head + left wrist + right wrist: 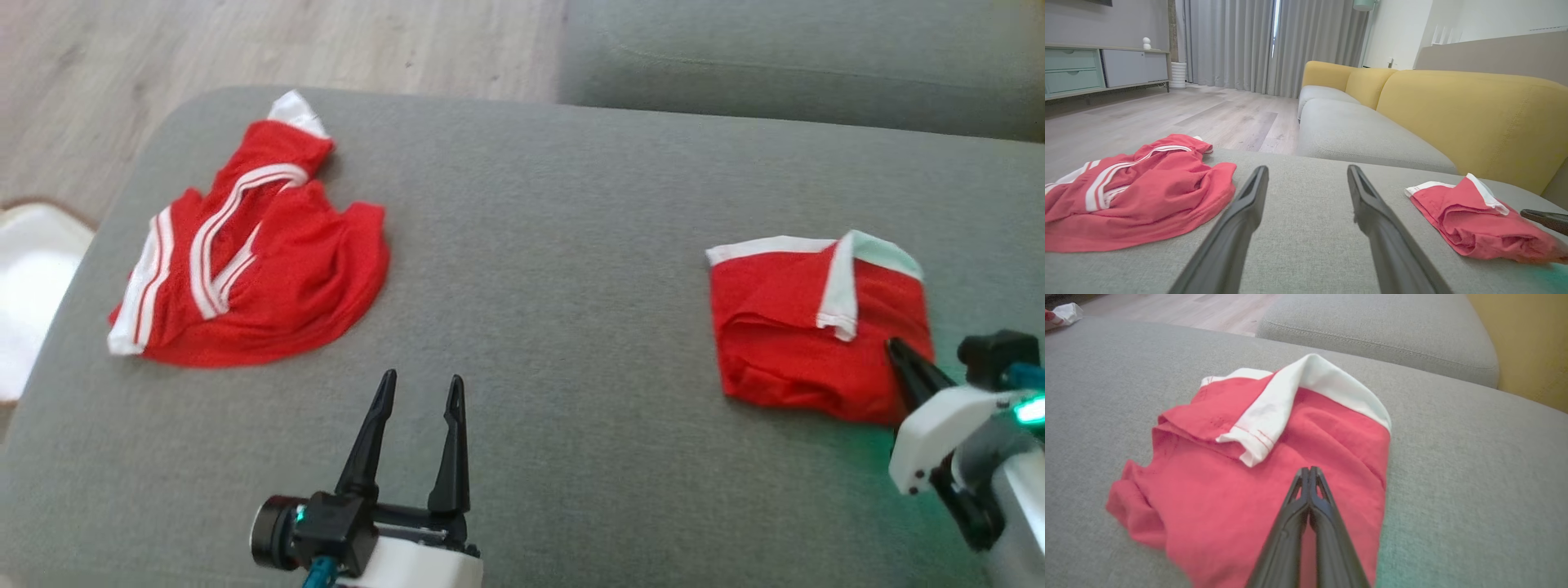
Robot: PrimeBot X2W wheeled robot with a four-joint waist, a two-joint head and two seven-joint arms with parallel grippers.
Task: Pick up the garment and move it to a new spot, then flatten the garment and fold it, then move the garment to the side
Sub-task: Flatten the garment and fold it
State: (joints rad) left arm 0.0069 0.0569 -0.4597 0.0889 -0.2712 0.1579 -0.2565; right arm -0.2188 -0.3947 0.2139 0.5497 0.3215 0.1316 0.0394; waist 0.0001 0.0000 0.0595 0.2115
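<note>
Pointing over the near right part of the folded red garment (1208, 498), the right gripper (1309, 470) has its two dark fingers pressed together tip to tip, with no cloth seen between them. Whether the tips touch the fabric cannot be told. Its wrist view alone shows the fine detail. A white band (1274, 412) lies turned over the top fold just beyond the tips, with red stitching near its end. The red cloth bunches into rolled layers to the left of the fingers.

The left gripper (423, 377) stands wide open and empty above the bare grey cushion (571, 245). The head view alone takes in both grippers at once. It puts the folded garment well to the right of the left gripper, and a crumpled red garment (277, 286) ahead and to its left. That one lies spread in loose wrinkles, with double white stripes and a white hem.

The left wrist view looks between its own fingers (1237, 220) and shows the room. The crumpled garment lies at left and the folded one at right, with a dark tip of the right gripper at its far edge. Beyond them are a second grey seat (1355, 134), a yellow backrest (1474, 118), a wooden floor (1188, 118), a low cabinet (1094, 69) and grey curtains (1274, 45).
</note>
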